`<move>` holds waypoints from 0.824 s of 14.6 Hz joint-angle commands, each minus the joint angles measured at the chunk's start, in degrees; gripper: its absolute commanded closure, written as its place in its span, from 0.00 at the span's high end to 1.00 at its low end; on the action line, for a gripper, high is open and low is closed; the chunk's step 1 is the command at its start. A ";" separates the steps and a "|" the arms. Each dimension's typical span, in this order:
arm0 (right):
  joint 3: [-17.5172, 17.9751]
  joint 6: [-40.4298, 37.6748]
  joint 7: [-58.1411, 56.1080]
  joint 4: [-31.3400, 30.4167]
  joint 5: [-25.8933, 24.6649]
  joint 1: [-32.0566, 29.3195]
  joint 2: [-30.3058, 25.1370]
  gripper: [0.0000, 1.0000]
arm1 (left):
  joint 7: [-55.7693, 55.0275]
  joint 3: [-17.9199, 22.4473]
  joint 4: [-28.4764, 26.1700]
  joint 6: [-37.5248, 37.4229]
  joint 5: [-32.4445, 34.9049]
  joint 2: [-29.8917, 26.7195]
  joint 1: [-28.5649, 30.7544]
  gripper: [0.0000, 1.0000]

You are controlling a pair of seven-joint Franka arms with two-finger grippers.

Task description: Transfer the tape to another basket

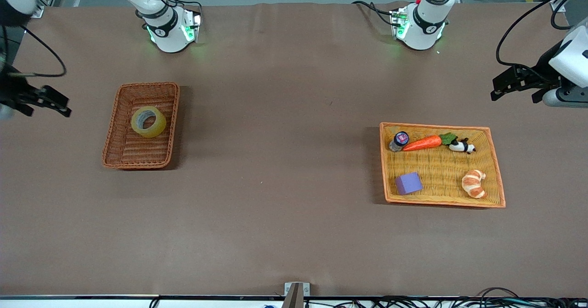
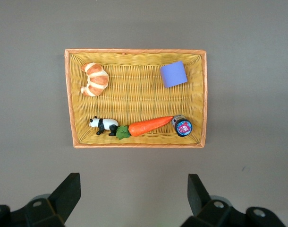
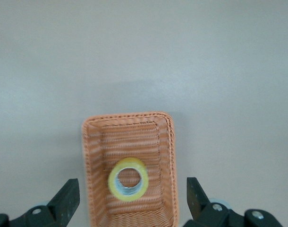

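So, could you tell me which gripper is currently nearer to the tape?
The right gripper. It hangs open high over the right arm's end of the table, just past the basket holding the tape. The left gripper hangs open at the other end, above the orange-yellow tray.

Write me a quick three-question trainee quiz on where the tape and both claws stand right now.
1. True or false: the tape lies flat in the basket.
2. Which claw is shut on something? A) left claw B) right claw C) neither
3. Fill in: in the orange-yellow tray, the carrot lies between the small jar and the ____.

Key: 1 true. 2 C: both hang open and empty high over the table. 3 panda figure.
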 commanded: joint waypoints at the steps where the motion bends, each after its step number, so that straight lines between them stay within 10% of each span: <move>1: 1.07 -7.79 2.27 10.75 2.11 -1.67 4.03 1.00 | 0.00 -0.09 0.79 -0.12 1.78 0.24 -0.17 1.00; 12: 1.07 -16.95 2.27 19.12 1.40 -0.62 5.00 1.00 | 0.18 -0.09 2.81 -0.12 2.04 1.47 -0.35 1.00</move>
